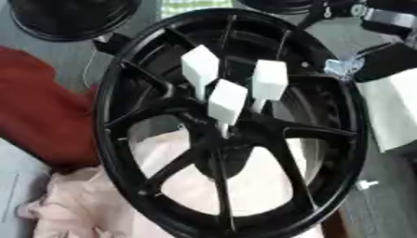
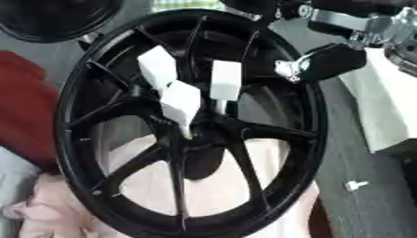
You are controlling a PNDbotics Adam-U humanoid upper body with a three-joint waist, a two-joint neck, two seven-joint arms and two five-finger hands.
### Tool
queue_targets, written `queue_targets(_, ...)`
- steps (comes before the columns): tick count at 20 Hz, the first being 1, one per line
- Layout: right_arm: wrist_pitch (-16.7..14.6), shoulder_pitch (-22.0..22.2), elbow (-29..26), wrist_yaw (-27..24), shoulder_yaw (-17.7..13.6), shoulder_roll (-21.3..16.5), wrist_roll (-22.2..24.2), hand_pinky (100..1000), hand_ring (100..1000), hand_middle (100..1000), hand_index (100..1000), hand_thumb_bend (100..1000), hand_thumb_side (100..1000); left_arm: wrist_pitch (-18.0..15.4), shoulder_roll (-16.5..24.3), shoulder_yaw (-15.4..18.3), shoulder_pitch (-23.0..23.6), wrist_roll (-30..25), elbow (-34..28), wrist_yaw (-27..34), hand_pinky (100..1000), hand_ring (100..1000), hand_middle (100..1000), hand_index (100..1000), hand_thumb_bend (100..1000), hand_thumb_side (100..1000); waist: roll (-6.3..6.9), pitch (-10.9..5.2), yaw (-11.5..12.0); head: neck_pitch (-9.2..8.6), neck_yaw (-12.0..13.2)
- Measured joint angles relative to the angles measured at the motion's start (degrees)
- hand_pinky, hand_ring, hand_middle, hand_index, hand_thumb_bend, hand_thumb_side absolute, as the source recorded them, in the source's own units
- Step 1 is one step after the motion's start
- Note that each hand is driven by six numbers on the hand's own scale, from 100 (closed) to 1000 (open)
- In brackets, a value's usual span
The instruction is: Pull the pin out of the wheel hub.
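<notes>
A black spoked wheel hub stands tilted and fills most of both eye views. Three white pins with blocky heads stick out of its centre: one at the upper left, one at the upper right, and one lower in the middle. My right arm comes in from the upper right corner. Its black and silver hand hovers by the hub's upper right rim, apart from the pins. My left hand does not show.
Pink cloth lies under and behind the hub. A red fabric mass is at the left. Another black wheel sits at the top left. A white sheet and a small white piece lie at the right.
</notes>
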Motion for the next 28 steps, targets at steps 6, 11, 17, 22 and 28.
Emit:
queue_targets(6, 3.18, -4.19, 0.0, 0.01, 3.81, 1.55, 2.07, 925, 1000, 837, 894, 100, 748, 0.02, 0.24, 0.0, 0.09, 0.0, 0.0, 0.33, 701, 581, 490, 704, 100, 790, -0.01, -0.22, -0.38, 0.77, 0.24)
queue_targets(11, 4.73, -7.35, 0.0, -0.4, 6.82, 2.98, 2.97, 926, 1000, 840, 904, 100, 747, 0.27, 0.25, 0.0, 0.44, -0.04, 0.0, 0.33, 701, 583, 490, 704, 100, 787, -0.27, -0.69, -0.68, 1.53, 0.28)
queue_targets(17, 4.22, -8.99, 0.0, -3.66, 8.95, 3.75, 2.72, 928, 1000, 849, 913, 100, 780, 0.49, 0.25, 0.0, 0.56, 0.0, 0.0, 0.33, 700, 584, 491, 704, 100, 787, -0.32, -0.92, -1.01, 1.54, 0.72)
queue_targets(22, 3.82, -11.06, 0.0, -5.86, 10.26, 4.76, 3.29, 931, 1000, 855, 918, 100, 768, 0.52, 0.27, 0.0, 0.62, -0.02, 0.0, 0.33, 700, 585, 491, 705, 100, 787, -0.32, -1.04, -1.5, 1.55, 1.29)
queue_targets(28, 5.63, -13.3, 0.0, -6.49, 11.53, 6.25, 3.48, 934, 1000, 859, 919, 100, 690, 0.63, 0.28, 0.0, 0.64, -0.1, 0.0, 0.33, 700, 586, 492, 705, 100, 789, -0.32, -1.1, -2.27, 1.59, 2.07)
